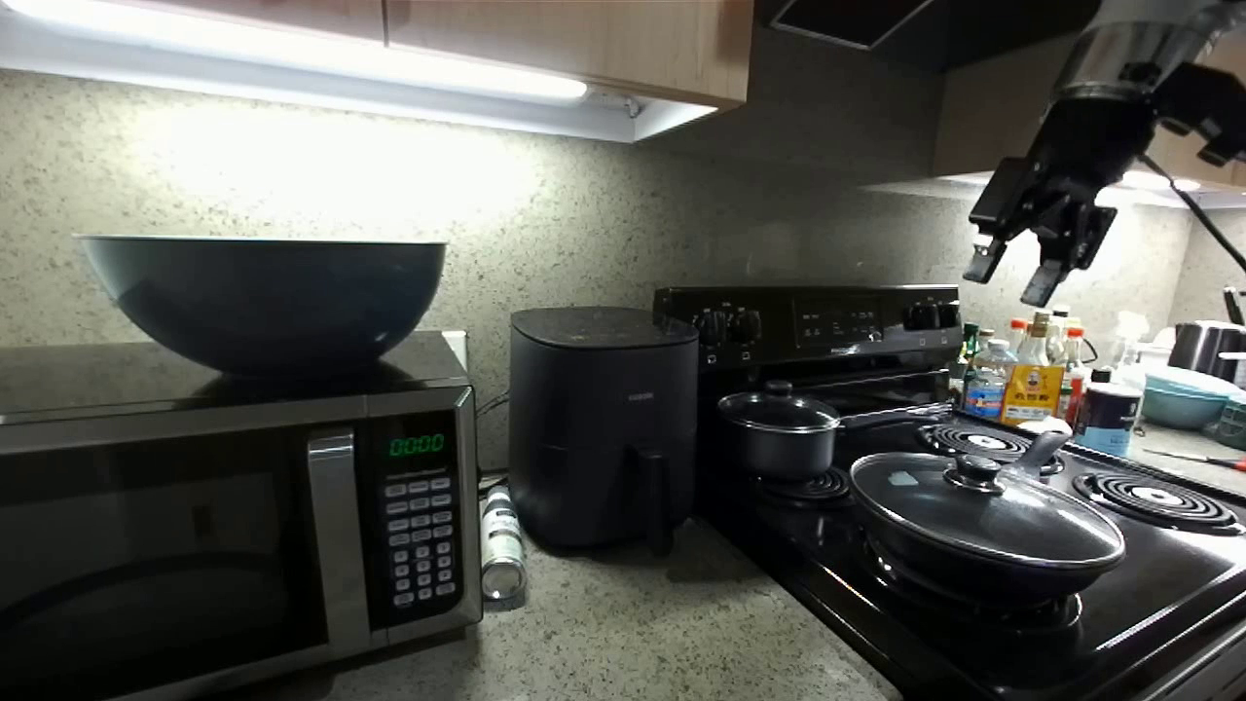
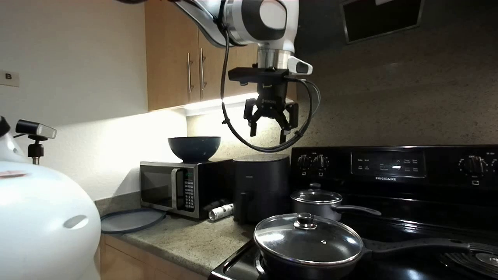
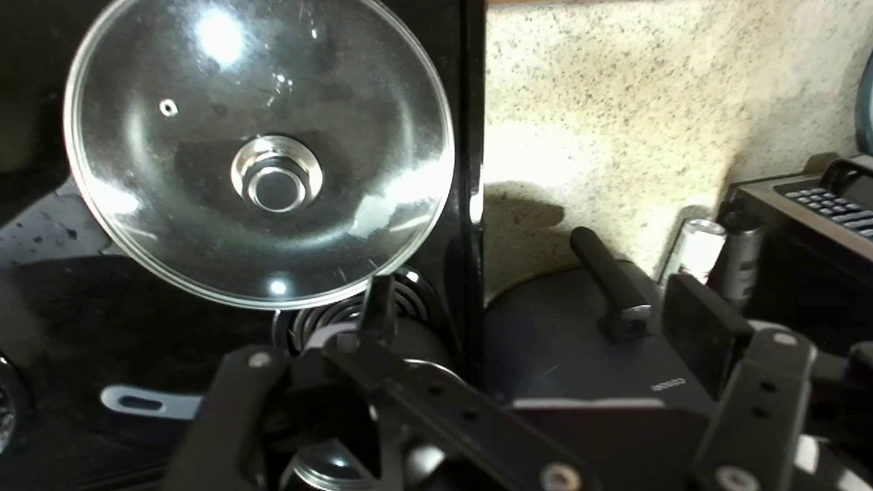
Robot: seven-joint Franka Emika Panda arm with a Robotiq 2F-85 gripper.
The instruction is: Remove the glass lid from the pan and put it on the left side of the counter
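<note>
The glass lid [image 1: 1032, 526] lies flat on the black pan [image 1: 973, 579] on the stove's front burner. The lid [image 2: 280, 241] and pan [image 2: 311, 270] also show in an exterior view, dark knob upward. The wrist view shows the lid [image 3: 341, 225] from above, at upper left. My gripper [image 1: 1012, 275] is open and empty, high above the stove area. It also hangs pointing down in an exterior view [image 2: 268, 133]. In the wrist view its fingers [image 3: 539, 310] are wide apart, with the air fryer below between them. The grey speckled counter [image 2: 194, 243] lies left of the stove.
A smaller lidded pot [image 1: 779, 453] stands behind the pan. A dark air fryer [image 1: 604, 428] and a microwave [image 1: 175, 545] bearing a large bowl [image 1: 273, 302] stand on the counter. A can [image 2: 221, 212] lies between them. A flat dark disc [image 2: 132, 221] lies at the counter's far left.
</note>
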